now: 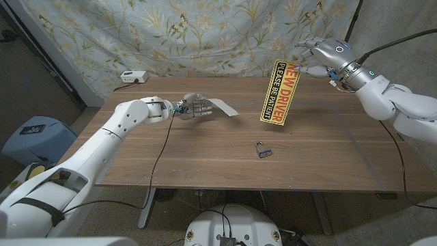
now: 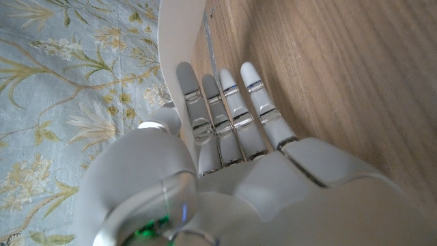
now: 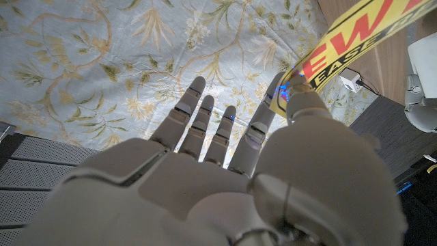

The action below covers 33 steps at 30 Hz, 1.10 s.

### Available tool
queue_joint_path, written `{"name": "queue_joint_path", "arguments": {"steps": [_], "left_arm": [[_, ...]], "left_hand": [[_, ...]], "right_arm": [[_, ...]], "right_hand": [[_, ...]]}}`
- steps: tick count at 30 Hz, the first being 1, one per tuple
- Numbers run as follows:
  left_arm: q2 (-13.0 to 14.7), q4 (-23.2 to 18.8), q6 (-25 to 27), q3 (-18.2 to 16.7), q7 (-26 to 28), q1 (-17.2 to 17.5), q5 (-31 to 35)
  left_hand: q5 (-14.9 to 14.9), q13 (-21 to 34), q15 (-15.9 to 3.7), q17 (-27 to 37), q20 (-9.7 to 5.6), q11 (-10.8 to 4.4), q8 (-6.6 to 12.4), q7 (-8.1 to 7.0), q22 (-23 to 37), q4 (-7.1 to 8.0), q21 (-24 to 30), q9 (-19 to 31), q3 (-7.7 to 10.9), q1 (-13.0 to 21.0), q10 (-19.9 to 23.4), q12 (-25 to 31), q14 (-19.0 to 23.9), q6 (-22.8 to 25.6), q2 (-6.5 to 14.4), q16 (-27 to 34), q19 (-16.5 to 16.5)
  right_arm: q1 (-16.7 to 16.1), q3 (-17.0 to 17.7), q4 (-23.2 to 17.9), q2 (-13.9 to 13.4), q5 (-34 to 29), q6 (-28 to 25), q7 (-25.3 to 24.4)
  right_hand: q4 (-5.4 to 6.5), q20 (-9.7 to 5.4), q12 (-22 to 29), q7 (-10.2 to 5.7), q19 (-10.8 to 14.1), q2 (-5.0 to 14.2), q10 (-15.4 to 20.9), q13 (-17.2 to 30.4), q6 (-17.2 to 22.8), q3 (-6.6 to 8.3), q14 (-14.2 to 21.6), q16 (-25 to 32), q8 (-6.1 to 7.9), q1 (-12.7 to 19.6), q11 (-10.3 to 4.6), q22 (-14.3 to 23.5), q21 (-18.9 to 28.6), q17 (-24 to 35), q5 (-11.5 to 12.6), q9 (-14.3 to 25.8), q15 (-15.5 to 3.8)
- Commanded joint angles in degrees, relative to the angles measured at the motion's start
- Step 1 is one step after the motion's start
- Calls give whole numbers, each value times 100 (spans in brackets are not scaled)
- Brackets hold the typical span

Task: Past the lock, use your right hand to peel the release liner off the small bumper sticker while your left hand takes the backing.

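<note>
A yellow bumper sticker [image 1: 280, 93] with red and black lettering hangs upright above the table's far right. My right hand [image 1: 322, 53] pinches its top end between thumb and finger, the other fingers spread. The wrist view shows the sticker [image 3: 355, 41] running out from that pinch. My left hand [image 1: 194, 108] is at the table's far middle and holds a white strip, the liner [image 1: 222, 107], which sticks out to its right. In the left wrist view the white strip [image 2: 179, 34] lies against the extended fingers [image 2: 225, 109]. A small padlock [image 1: 262, 149] lies on the table nearer to me.
A wooden table [image 1: 205, 157] spans the scene, backed by a floral curtain [image 1: 205, 34]. A white power box [image 1: 134, 77] sits at the far left edge. A blue bin [image 1: 34, 137] stands left of the table.
</note>
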Motion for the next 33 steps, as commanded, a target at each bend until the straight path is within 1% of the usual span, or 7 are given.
{"name": "queue_joint_path", "arguments": {"steps": [1, 9, 11, 13, 18, 22, 33], "left_arm": [[50, -114, -6, -20, 31, 84, -81], [59, -41, -55, 33, -184, 61, -98], [43, 21, -58, 53, -304, 49, -130], [44, 129, -24, 82, -548, 9, -194], [35, 417, 70, 160, -1227, -109, -345], [27, 478, 48, 206, -1497, -133, -349], [66, 458, 74, 61, -1672, -14, -581]], "left_hand": [[1, 27, -6, 13, 3, -46, 60, 20, 3, 22, 63, 7, -5, 71, 86, -27, -31, -59, -4, -5, -46], [0, 45, 42, -1, 30, -13, 41, -7, -3, 94, 76, -28, -26, -22, 20, -70, -69, -105, -11, -45, -99], [-8, 57, 113, 0, 75, 38, -65, 15, -11, 146, 71, -76, -84, -136, -108, -141, -184, -336, -55, -99, -197], [-22, 64, 218, -5, 150, 141, -221, 59, -22, 232, 58, -147, -169, -326, -311, -247, -330, -624, -96, -172, -322], [-75, -56, 559, -39, 388, 533, -922, 250, -60, 548, -22, -440, -503, -1129, -1077, -583, -769, -1569, -202, -404, -683], [-69, -136, 667, -75, 457, 658, -1253, 241, -79, 570, -89, -565, -567, -1357, -1447, -684, -953, -2065, -266, -514, -839], [-54, -175, 731, -89, 498, 707, -1377, 228, -84, 557, -121, -626, -552, -1420, -1566, -684, -1031, -2241, -240, -554, -902]], "right_arm": [[76, -94, 37, 50, 21, 29, 13], [128, -182, 49, 96, 45, 67, 77], [135, -202, 50, 108, 50, 74, 90], [143, -217, 49, 115, 50, 79, 102], [164, -242, 22, 98, 110, 102, 237], [204, -285, 9, 90, 148, 130, 378], [343, -374, -102, 89, 275, 173, 855]], "right_hand": [[17, 19, -1, -24, 61, 24, 57, 15, -7, 6, 51, -6, 44, 11, -14, 28, -7, 23, 33, 14, -657], [11, 22, -9, -24, 63, 25, 46, 15, -87, 1, 48, -5, 1, 20, -7, 28, -10, 28, 31, -7, -661], [16, 23, -10, -26, 57, 25, 45, 16, -125, -2, 45, -7, -22, 12, -6, 28, -14, 30, 29, -19, -661], [18, 25, -13, -27, 57, 23, 40, 16, -145, -5, 42, -9, -34, 8, -5, 28, -14, 30, 28, -26, -658], [17, 25, -17, -26, 48, 15, 34, 16, -234, -2, 37, -22, -85, 2, -1, 28, -20, 25, 28, -50, -663], [27, 39, -40, -24, 25, 12, -19, 17, -373, -9, 8, -42, -161, -20, 18, 29, -30, 24, 25, -78, -645], [59, 90, -99, -20, -74, -59, -226, 24, -942, -56, -158, -153, -472, -157, 148, 28, -67, 8, 19, -158, -591]]}}
